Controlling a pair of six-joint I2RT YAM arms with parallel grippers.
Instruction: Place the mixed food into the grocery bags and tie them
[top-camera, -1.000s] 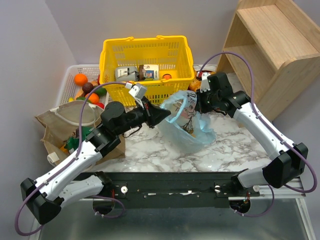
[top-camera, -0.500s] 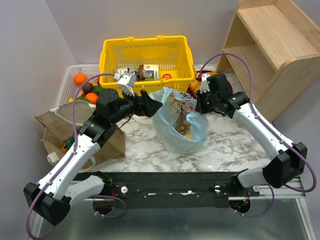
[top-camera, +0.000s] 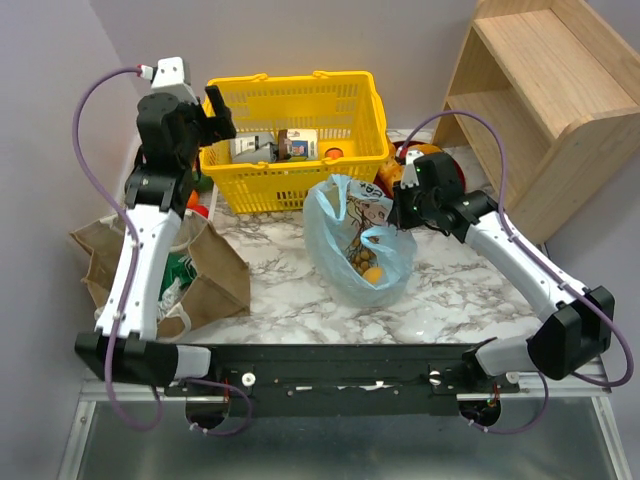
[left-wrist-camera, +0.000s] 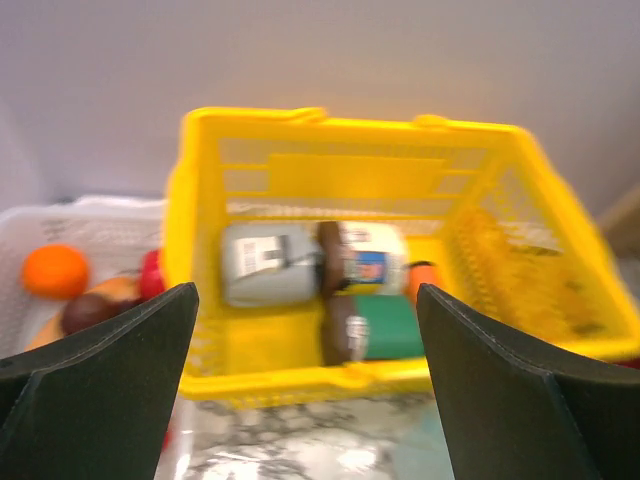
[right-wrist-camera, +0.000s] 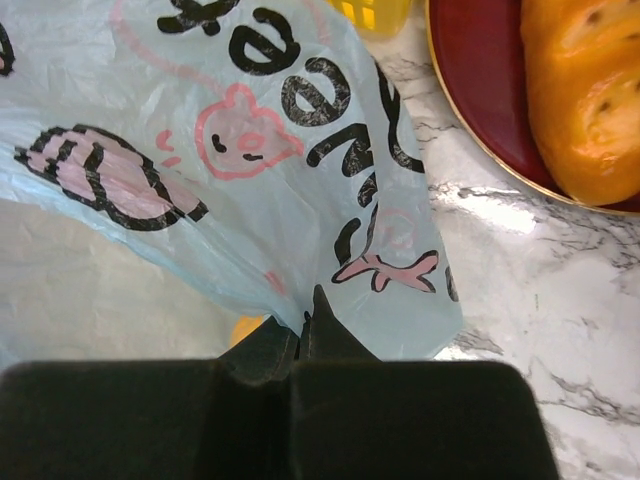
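From above, the left arm stands tall, its left gripper (top-camera: 217, 106) at the yellow basket (top-camera: 300, 170). The right gripper (top-camera: 393, 213) reaches low to the light-blue bag (top-camera: 350, 245) on the marble table (top-camera: 450, 300).

Left wrist: the left gripper (left-wrist-camera: 305, 290) is spread wide and empty facing the basket's jars (left-wrist-camera: 270, 265), their labels blurred.

Right wrist: the right gripper (right-wrist-camera: 310, 312) pinches the bag's (right-wrist-camera: 250, 150) film; pink pig print, black letters "ee" legible.

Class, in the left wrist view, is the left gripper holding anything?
No, the left gripper is wide open, with only the basket seen beyond its empty jaws.
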